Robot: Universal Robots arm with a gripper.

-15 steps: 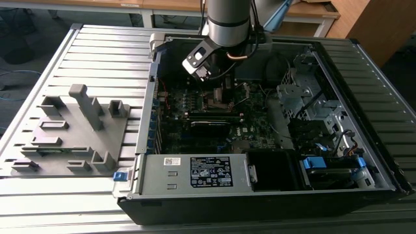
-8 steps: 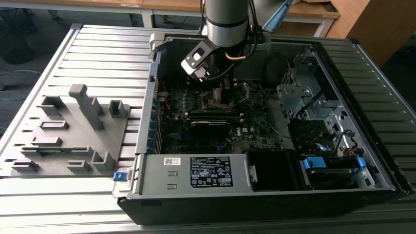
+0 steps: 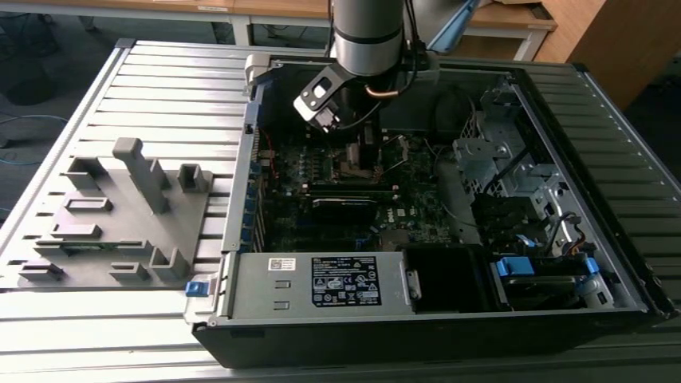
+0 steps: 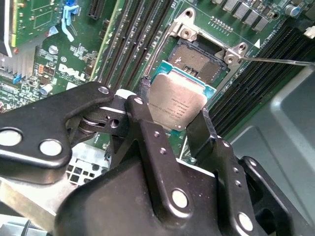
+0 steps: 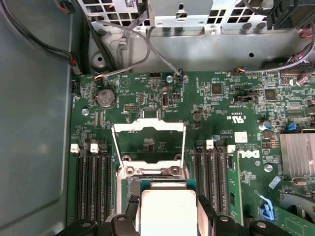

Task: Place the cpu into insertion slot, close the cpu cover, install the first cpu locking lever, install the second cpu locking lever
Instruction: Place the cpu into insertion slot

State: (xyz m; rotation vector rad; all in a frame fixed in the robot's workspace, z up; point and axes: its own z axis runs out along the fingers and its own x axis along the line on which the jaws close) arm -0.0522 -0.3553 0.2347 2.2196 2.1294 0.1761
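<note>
cpu: the cpu is held in the pincer, grey metal face up. It is over the near part of the socket, and its green edge is seen in both wrist views. Whether it touches the socket cannot be told.
pincer: the pincer is clamped on the cpu, with one of the black fingers pressed to each of two opposite edges. It is also seen in the first wrist view.
socket: the dark contact field of the socket is left bare on the far side of the cpu.
cover: the cover is swung open and laid back from the socket. Green board is seen through its cut-out, and it is hinged at the socket's far edge.
lever: a thin wire lever is seen running out from a socket corner, unlatched.
slots: long black slots are set in rows on both sides of the socket.
board: the green board is mounted flat in the case.
case: the case is laid open on its side and is entered from above by the arm.
worktop: the case is carried on the ribbed metal worktop. A grey fixture is set beside the case, toward the exterior view's left.
</note>
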